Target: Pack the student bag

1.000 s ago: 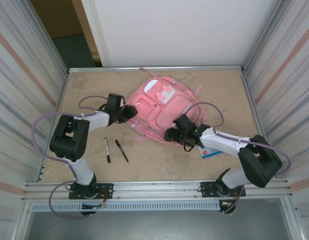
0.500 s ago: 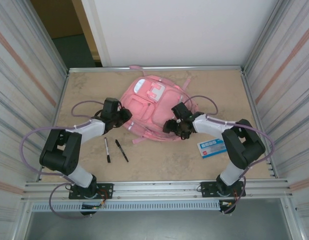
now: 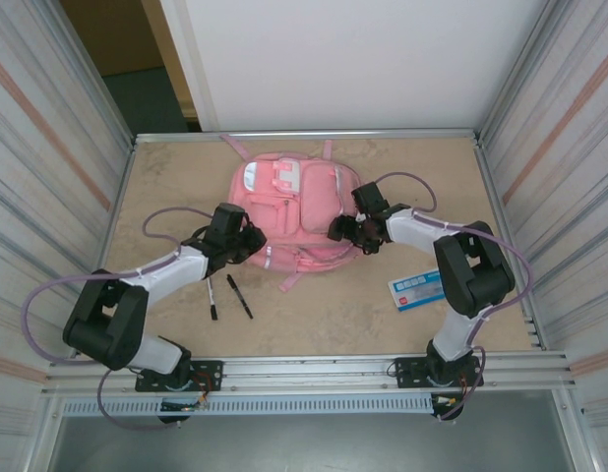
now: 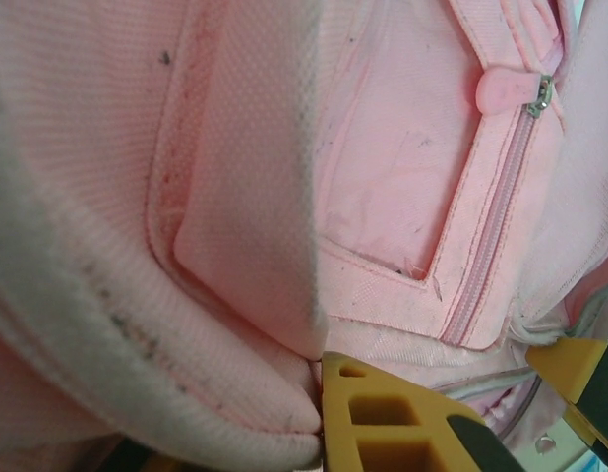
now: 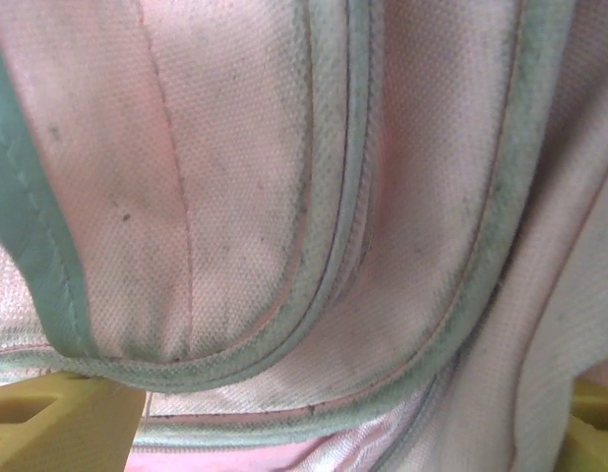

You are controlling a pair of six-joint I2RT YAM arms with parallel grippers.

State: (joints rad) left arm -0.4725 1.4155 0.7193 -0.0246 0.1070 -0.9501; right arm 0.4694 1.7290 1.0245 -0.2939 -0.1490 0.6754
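The student bag [image 3: 289, 202], a big soft pink backpack, lies front-up at the middle back of the table. My left gripper [image 3: 247, 241] is at its near-left edge, shut on a thick fold of the student bag [image 4: 235, 246]. In the left wrist view one yellow finger [image 4: 383, 423] presses against that fold and the other finger shows at the lower right edge. My right gripper [image 3: 345, 231] is against the bag's right side. Its yellow fingers [image 5: 58, 423] stand wide apart and open, with piped pink fabric of the student bag [image 5: 284, 197] bulging between them.
Two black pens [image 3: 212, 295] [image 3: 239, 295] lie on the table near the left arm. A blue and white card [image 3: 417, 288] lies at the near right. Corrugated metal walls [image 3: 48, 177] close in the table on both sides.
The bag has turned and slid to the left, with both grippers staying at its edges. My left gripper has closed on the bag's fold. The right arm has folded in closer.
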